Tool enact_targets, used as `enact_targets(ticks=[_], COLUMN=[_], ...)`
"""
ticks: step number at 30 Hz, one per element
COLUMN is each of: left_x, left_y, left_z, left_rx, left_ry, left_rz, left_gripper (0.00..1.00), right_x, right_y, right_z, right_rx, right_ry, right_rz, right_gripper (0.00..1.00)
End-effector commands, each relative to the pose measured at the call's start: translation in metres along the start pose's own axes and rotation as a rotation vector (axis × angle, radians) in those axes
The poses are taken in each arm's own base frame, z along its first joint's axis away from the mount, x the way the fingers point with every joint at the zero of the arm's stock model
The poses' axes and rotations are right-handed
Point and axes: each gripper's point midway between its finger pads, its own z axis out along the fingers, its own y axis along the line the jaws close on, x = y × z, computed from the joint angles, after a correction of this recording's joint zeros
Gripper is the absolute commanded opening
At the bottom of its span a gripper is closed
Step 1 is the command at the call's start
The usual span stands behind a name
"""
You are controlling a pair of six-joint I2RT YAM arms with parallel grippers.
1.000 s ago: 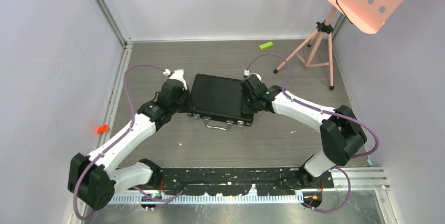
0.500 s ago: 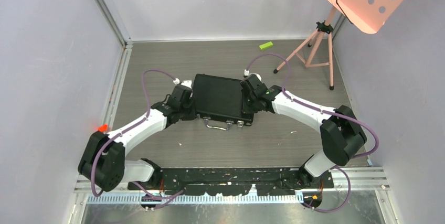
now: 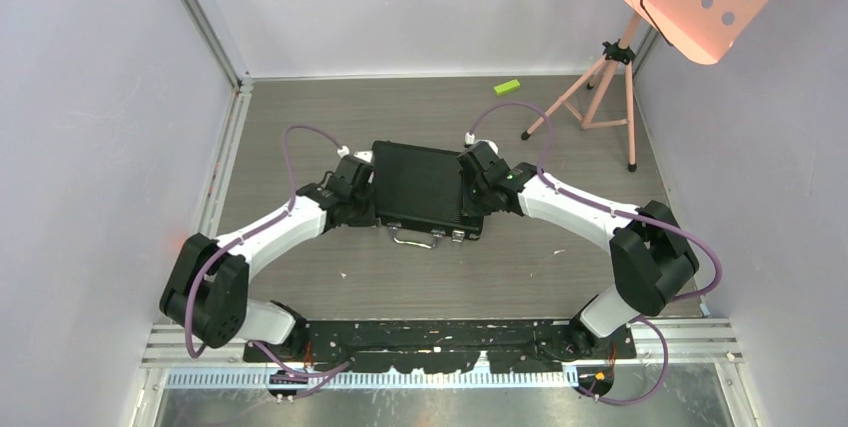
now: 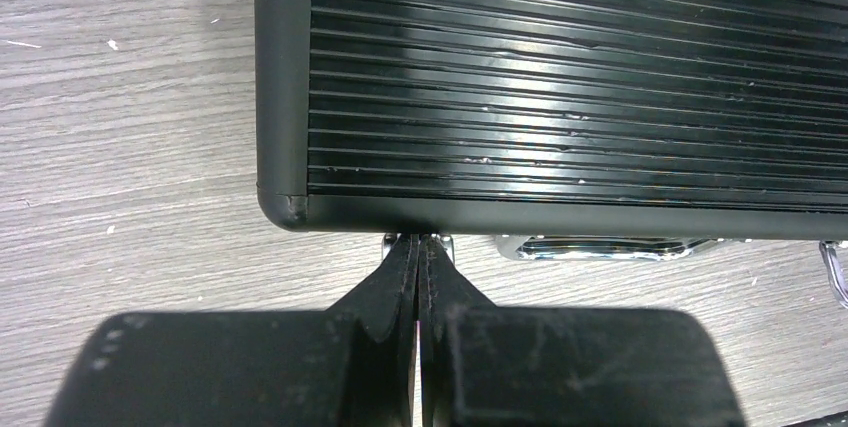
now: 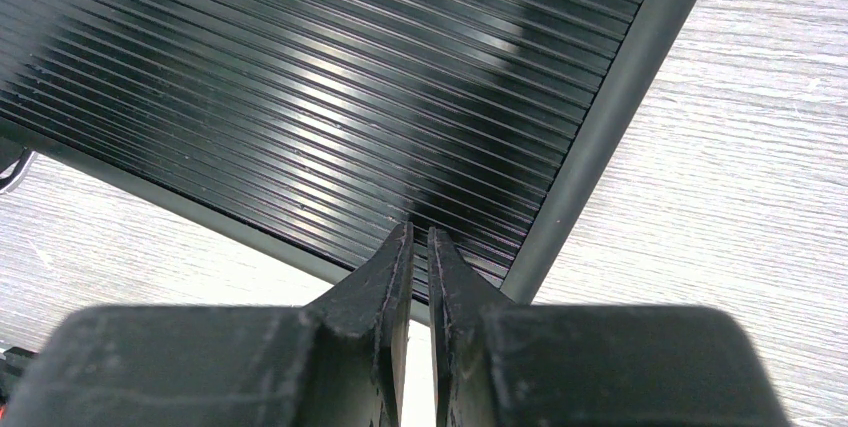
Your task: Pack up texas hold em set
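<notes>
Both with tips together, the right tool (image 5: 420,237) is pinning the briefcase (image 3: 420,187) lid at 3 o'clock while the left tool (image 4: 417,247) is nosing its 7 o'clock edge beside a silver latch (image 4: 590,247); push squarely.

Closed black ribbed briefcase (image 3: 425,190), flat mid-table

Middle: case (image 3: 420,187) takes the table's (image 3: 500,272) centre.
Case front-left: left gripper (image 4: 418,239) against its edge.
Case right: right gripper (image 5: 420,230) over the lid.
Back right: tripod (image 3: 600,87), block (image 3: 507,87).
Passage: bare wood in front of the case.
</notes>
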Motion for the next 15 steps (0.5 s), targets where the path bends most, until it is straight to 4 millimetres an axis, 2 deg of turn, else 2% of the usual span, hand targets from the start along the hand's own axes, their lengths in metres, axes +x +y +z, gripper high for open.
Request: enact_targets(ticks=[1,6,15], left_x=[0.023,0.037,0.053], left_y=[0.016,-0.003,0.019], left_z=[0.010,0.028,0.059], left_rx=[-0.060,0.095,0.050], left_ry=[0.069,-0.035,-0.183], left_rz=[0.012,-0.109,-0.206], left_gripper=[0.00,0.00,0.00], right_x=[0.022,0.021,0.021], right_y=[-0.009,-0.009,-0.006], right_z=[0.001,0.001,0.001], right_rx=[0.037,0.036,0.026], right_ry=[0.084,0.081,0.081], right_rz=[-0.013,-0.007,-0.006], right_gripper=[0.17,0.17,0.17])
